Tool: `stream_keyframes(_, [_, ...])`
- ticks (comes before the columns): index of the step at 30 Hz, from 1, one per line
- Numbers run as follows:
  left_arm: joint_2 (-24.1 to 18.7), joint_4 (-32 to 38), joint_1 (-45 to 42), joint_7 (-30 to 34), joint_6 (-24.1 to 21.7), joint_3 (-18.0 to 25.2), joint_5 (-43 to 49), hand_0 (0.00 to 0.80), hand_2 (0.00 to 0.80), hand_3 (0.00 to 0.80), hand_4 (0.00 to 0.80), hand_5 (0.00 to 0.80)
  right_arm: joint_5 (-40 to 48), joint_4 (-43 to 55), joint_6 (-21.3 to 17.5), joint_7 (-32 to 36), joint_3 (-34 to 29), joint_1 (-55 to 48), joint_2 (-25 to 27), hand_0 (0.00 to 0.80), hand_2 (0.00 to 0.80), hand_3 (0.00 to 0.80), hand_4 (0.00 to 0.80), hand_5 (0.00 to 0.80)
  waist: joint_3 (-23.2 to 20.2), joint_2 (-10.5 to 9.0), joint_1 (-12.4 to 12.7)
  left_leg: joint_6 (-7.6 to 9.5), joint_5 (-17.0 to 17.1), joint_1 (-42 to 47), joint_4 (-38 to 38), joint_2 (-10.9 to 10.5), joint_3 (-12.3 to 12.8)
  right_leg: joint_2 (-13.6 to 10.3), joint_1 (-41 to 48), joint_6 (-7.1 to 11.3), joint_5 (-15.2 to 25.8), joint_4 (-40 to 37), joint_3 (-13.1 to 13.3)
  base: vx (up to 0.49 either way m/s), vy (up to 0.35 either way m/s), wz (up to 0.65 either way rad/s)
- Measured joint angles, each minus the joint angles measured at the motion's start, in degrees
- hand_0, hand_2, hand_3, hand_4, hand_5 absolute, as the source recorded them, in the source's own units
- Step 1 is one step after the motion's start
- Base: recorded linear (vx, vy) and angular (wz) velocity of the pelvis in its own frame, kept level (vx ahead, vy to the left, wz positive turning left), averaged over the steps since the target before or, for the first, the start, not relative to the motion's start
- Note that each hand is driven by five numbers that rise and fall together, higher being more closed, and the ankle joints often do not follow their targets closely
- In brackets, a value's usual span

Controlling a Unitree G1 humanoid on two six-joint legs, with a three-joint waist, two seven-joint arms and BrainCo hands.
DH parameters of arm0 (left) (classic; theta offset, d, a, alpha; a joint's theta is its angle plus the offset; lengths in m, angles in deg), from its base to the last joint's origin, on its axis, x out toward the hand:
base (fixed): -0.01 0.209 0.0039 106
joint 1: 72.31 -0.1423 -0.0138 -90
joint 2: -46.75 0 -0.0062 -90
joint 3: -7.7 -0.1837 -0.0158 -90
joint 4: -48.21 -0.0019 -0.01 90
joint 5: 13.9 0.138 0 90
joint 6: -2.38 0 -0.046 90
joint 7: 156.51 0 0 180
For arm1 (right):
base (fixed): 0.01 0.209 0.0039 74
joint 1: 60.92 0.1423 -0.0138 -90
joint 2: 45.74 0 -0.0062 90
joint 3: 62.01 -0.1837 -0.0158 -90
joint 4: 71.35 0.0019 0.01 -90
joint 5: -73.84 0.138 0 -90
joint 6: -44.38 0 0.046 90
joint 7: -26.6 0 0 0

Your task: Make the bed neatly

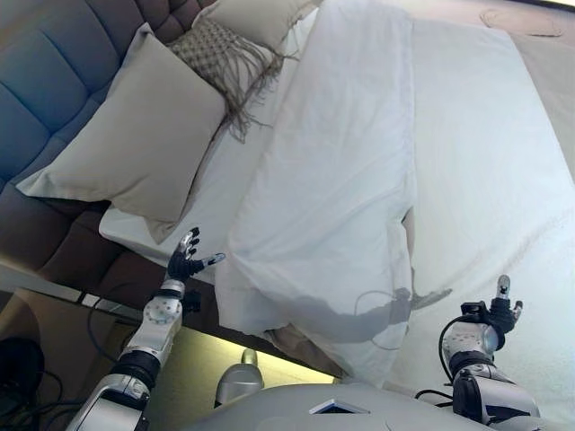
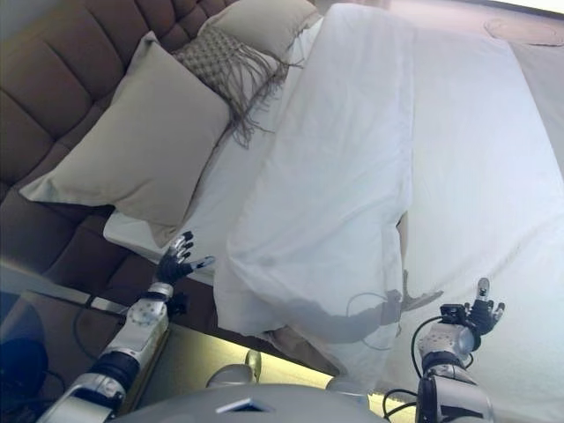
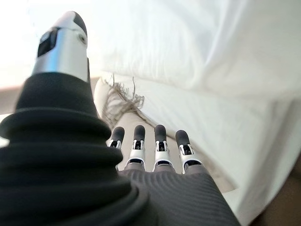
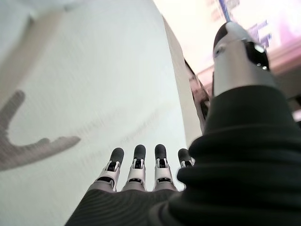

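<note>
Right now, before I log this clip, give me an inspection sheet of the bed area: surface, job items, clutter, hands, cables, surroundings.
Surface: bed covered by a white sheet, fairly smooth on the robot's right half.
Job's things: white duvet folded back in a long bunched strip down the middle, its near end hanging over the bed edge; large beige pillow leaning on the headboard; fringed woven cushion behind it; second pillow farther along.
Clutter: nothing seen.
Hands: left hand open, beside the mattress corner, holding nothing; right hand open above the sheet, holding nothing.
Cables: nothing seen on the bed.
Surroundings: padded brown headboard; dark surface beside the bed, by the left arm.
</note>
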Motion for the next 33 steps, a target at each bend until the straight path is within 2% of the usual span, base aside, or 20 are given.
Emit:
stream_keyframes(4, [0.93, 0.02, -1.00, 2.49, 1.35, 2.02, -3.12, 0.000, 0.000, 0.000, 0.000, 0.000, -2.41, 2.53, 2.44, 0.55, 3.46, -0.93, -1.18, 0.000, 0.000, 0.000, 0.000, 0.000, -0.33, -0.32, -0.07, 0.01, 0.00, 0.83, -0.07, 0.01, 0.03, 0.02, 0.76, -0.01, -0.01, 0.00, 0.01, 0.000, 0.009, 0.01])
stream_keyframes(8, [1.01, 2.18, -1.16, 4.12, 2.41, 2.20, -5.19, 0.000, 0.000, 0.000, 0.000, 0.000, -8.70, 6.51, 6.23, 3.04, 8.44, -3.37, -1.42, 0.000, 0.000, 0.000, 0.000, 0.000, -1.09, -1.02, -0.11, 0.01, 0.00, 0.84, -0.08, 0.07, 0.02, 0.08, 0.77, -0.02, -0.01, 0.01, 0.02, -0.020, 0.008, 0.00])
stream_keyframes(11, [1.74, 2.98, -1.29, 4.31, 2.41, 2.77, -5.31, 0.000, 0.000, 0.000, 0.000, 0.000, -10.68, 9.22, 7.59, 4.66, 11.99, -5.02, -2.96, 0.000, 0.000, 0.000, 0.000, 0.000, -1.58, -1.57, -0.16, 0.00, 0.01, 0.83, -0.07, 0.09, 0.03, 0.10, 0.74, -0.02, -0.02, 0.01, 0.03, -0.063, -0.001, -0.01])
stream_keyframes(15, [1.56, 5.21, -3.15, 7.12, 2.40, 8.98, -5.34, 0.000, 0.000, 0.000, 0.000, 0.000, -10.55, 7.65, 9.45, 16.41, 8.58, -10.24, -2.38, 0.000, 0.000, 0.000, 0.000, 0.000, -2.09, -2.31, -0.32, -0.01, 0.00, 0.66, -0.20, 0.09, 0.28, 0.10, 0.39, -0.01, -0.08, 0.01, 0.26, -0.073, -0.051, -0.02])
stream_keyframes(18, [0.51, 6.29, -4.89, 7.07, 2.44, 9.81, -5.37, 0.000, 0.000, 0.000, 0.000, 0.000, -10.42, 7.73, 10.73, 20.93, 7.53, -13.97, -0.13, 0.000, 0.000, 0.000, 0.000, 0.000, -2.07, -2.50, -0.54, 0.00, -0.01, 0.65, -0.35, 0.12, 0.35, 0.12, 0.35, 0.00, -0.08, -0.02, 0.33, -0.014, -0.025, -0.01])
stream_keyframes(21, [0.96, 6.88, -4.92, 6.71, 2.50, 9.67, -5.23, 0.000, 0.000, 0.000, 0.000, 0.000, -10.46, 11.20, 11.63, 20.31, 8.30, -14.51, 0.09, 0.000, 0.000, 0.000, 0.000, 0.000, -2.19, -3.26, -1.46, -0.06, -0.12, 0.66, -0.37, 0.44, 0.56, 0.40, 0.36, -0.07, -0.07, -0.02, 0.52, -0.013, 0.008, -0.03])
stream_keyframes(24, [1.01, 8.66, -5.30, 6.32, 3.00, 9.68, -5.16, 0.000, 0.000, 0.000, 0.000, 0.000, -11.24, 19.49, 12.26, 16.46, 10.40, -15.62, -1.32, 0.000, 0.000, 0.000, 0.000, 0.000, -2.46, -3.92, -1.86, -0.13, -0.21, 0.72, -0.37, 0.66, 1.23, 0.60, 0.13, -0.18, -0.11, -0.02, 0.98, 0.001, 0.015, -0.08])
stream_keyframes(33, [1.05, 8.73, -6.98, 5.56, 3.09, 9.73, -4.62, 0.000, 0.000, 0.000, 0.000, 0.000, -12.92, 20.67, 13.54, 10.93, 10.93, -16.40, -3.07, 0.000, 0.000, 0.000, 0.000, 0.000, -2.42, -3.81, -1.83, -0.26, -0.12, 0.83, -0.11, 0.61, 1.46, 0.58, -0.04, -0.18, -0.05, 0.00, 1.16, 0.001, 0.001, 0.00])
